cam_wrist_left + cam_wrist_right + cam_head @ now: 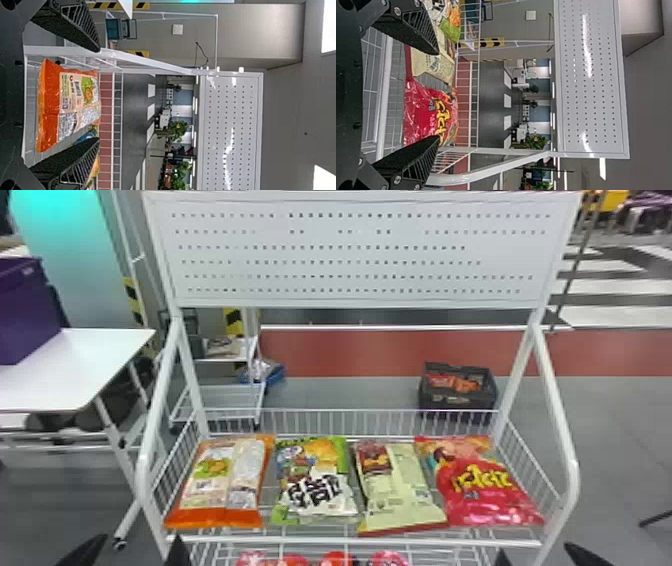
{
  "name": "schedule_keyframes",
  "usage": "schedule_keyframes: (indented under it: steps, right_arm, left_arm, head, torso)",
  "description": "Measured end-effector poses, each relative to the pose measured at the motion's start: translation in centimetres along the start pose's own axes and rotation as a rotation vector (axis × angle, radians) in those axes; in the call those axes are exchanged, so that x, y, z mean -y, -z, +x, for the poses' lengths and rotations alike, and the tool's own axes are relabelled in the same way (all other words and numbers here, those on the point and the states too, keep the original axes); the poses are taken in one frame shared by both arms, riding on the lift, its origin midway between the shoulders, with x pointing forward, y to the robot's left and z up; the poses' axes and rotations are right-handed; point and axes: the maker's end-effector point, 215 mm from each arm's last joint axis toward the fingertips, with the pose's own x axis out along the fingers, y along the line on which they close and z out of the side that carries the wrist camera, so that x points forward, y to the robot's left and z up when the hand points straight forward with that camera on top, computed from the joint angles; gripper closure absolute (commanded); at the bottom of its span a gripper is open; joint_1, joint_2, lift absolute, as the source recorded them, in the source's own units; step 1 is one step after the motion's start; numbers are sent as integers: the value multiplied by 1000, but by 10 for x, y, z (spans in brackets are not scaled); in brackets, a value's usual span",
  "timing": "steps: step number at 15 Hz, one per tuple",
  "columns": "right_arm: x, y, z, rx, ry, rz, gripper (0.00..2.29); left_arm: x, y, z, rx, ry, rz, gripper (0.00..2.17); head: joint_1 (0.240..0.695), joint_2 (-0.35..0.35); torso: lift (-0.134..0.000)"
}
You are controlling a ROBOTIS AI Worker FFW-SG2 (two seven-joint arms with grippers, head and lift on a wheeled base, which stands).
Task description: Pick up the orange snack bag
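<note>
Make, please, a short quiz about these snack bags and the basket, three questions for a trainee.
1. True or false: the left gripper is holding the orange bag.
2. Which bag lies directly beside the orange bag?
3. Where does the red bag lie in the upper basket, in the head view? (a) left end (b) middle (c) right end

Key: 1. False. 2. The green bag. 3. c

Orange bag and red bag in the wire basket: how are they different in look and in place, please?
The orange bag carries large pale panels, while the red bag has big yellow lettering. The orange bag lies at the basket's left end, the red bag at its right end. Both are shiny snack bags lying in the white wire basket.
</note>
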Motion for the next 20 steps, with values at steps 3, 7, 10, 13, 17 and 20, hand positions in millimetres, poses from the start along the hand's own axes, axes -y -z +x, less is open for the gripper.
schedule_keyframes:
  steps: [3,7,10,13,17,20]
  right_arm:
    - [0,-4,0,6,-1,-2,140]
    - [0,-4,0,7,1,-4,140]
    - [0,-3,0,6,2,-2,140]
    - [0,-3,0,4,3,-1,140]
    - [-3,-2,1,4,0,3,140]
    - [-6,-1,0,3,-3,5,140]
  left_arm:
    - [0,1,1,0,1,3,87]
    - [0,0,1,2,1,3,83]
    - [1,0,2,3,1,1,83]
    - [5,0,4,3,8,-5,113]
    - [22,1,20,-10,34,-17,137]
    - [37,7,37,-36,59,-16,147]
  head:
    - [499,0]
    - [499,0]
    - [499,0]
    - [499,0]
    - [499,0]
    - [499,0]
  torso:
    - [0]
    - [0]
    - [0]
    - [0]
    - [0]
    - [0]
